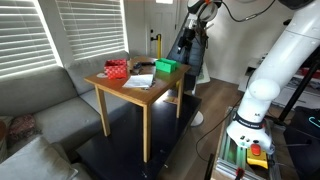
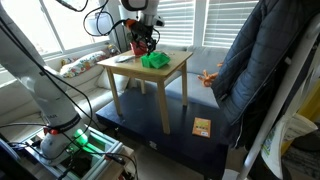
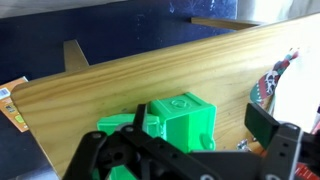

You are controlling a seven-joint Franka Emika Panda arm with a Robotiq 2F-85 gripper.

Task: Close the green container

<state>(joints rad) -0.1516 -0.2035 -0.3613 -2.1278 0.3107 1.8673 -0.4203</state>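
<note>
Green container [image 3: 182, 118] sits on the desk [image 3: 90, 95] close to one edge, well apart from the red box [image 1: 116, 69] by a corner, lid apparently flopped open. Gripper [image 3: 190, 138] hovers above it, fingers spread wide, probably lining up to push the lid shut.

The wrist view's lower edge cuts off the end effector [image 3: 185, 150], whose dark linkage hides the near part of the green container [image 3: 185, 113] just beyond it.

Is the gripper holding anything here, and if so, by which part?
Nothing is held: the gripper is open above the green container.
</note>
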